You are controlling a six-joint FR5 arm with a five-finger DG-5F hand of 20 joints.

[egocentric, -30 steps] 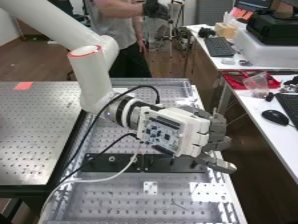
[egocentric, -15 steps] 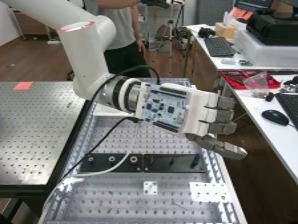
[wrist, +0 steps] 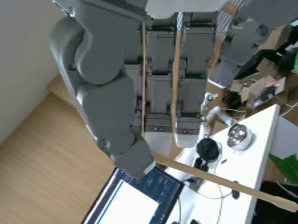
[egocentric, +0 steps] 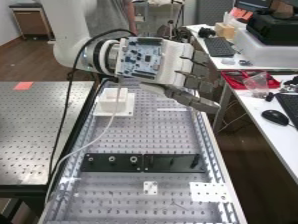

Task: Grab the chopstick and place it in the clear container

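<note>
Bench: two perforated metal surfaces side by side. The dull grey left plate (egocentric: 40,135) has a matte look; the right bed (egocentric: 120,190) is shinier, with long rails at its sides. One arm (egocentric: 73,35): smooth, white, rounded tubes.

Two white-topped desks (egocentric: 256,106) at right, flat and smooth. Two dark keyboards (egocentric: 219,47) on them.

One hand (egocentric: 176,65), above the bed's far part: white housing, dark grey segmented fingers, one exposed circuit board (egocentric: 140,57) on its back. State: closed in a narrow pinch on the chopstick, between thumb tip and fingertips.

Black plates (egocentric: 110,162): two, flat, glossy, end to end across the bed; three round metal fittings on the left one. One white block (egocentric: 114,103), squared and stepped, on a flat base. White perforated plates (egocentric: 209,192): two, one wide, one small and square. One thin white cable (egocentric: 112,125) curves down over the bed's left side. One rounded black mouse (egocentric: 275,117) on the nearer desk.

Chopstick (wrist: 226,183): one. Pale tan, wood-like, straight and slender, a little thicker toward the end away from the thumb. It slants out from the thumb tip.
</note>
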